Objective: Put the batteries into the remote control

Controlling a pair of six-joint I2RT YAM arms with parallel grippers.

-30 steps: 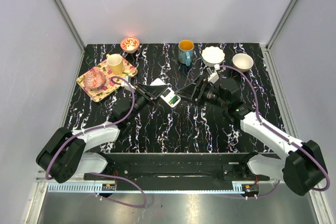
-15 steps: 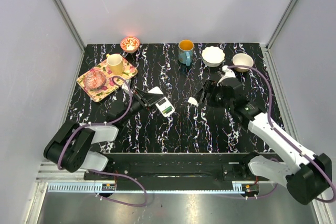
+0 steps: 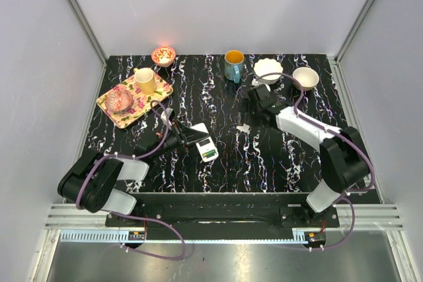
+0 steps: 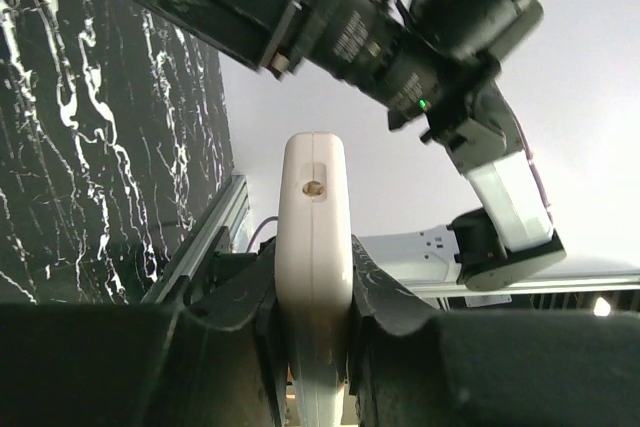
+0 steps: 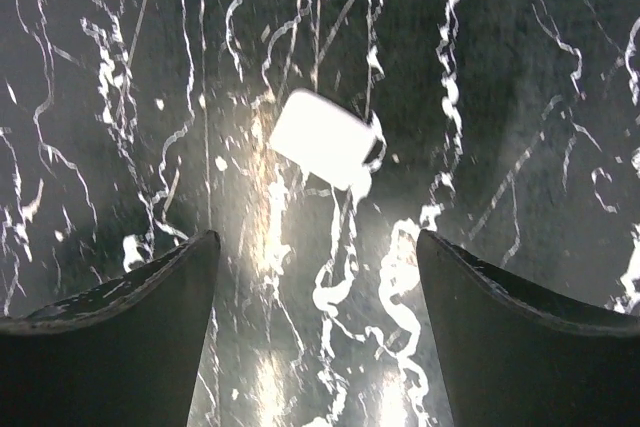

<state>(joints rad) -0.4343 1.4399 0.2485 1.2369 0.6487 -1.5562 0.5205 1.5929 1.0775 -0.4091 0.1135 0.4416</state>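
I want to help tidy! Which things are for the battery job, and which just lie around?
Job: remote control, in left end effector; small white piece, maybe its cover.
Lying about: flowered tray, yellow mug, blue mug, red bowl, white bowl, cream bowl.

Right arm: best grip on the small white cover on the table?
From straight above: the white cover lies flat on the table. Pinch its two long edges; it sits skewed to the open right gripper, so probably rotate the wrist first.
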